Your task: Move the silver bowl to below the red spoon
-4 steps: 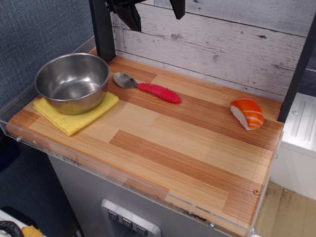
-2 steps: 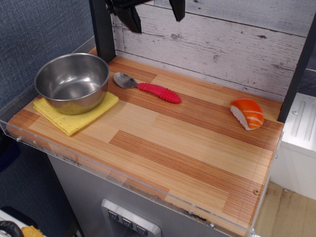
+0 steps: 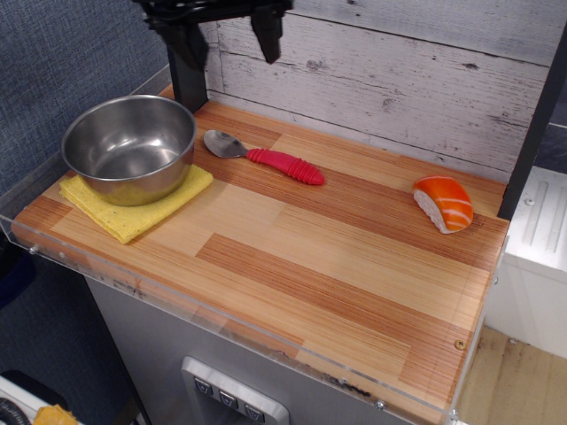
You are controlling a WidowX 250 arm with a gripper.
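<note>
The silver bowl [image 3: 129, 148] stands upright on a yellow cloth [image 3: 133, 202] at the left end of the wooden tabletop [image 3: 292, 257]. The red spoon [image 3: 264, 157] lies just right of the bowl, its metal head toward the bowl and its red handle pointing right. My gripper [image 3: 229, 34] hangs high at the top edge of the view, above and behind the bowl and spoon. Its two black fingers are spread apart with nothing between them.
An orange-and-white sushi piece [image 3: 443, 203] lies at the right end of the tabletop. A black post [image 3: 186, 71] stands behind the bowl. A whitewashed plank wall [image 3: 399, 80] runs along the back. A clear plastic lip [image 3: 221, 332] edges the front.
My gripper has moved left along the top of the view, from above the spoon toward the bowl. Bowl, spoon and sushi have not moved.
</note>
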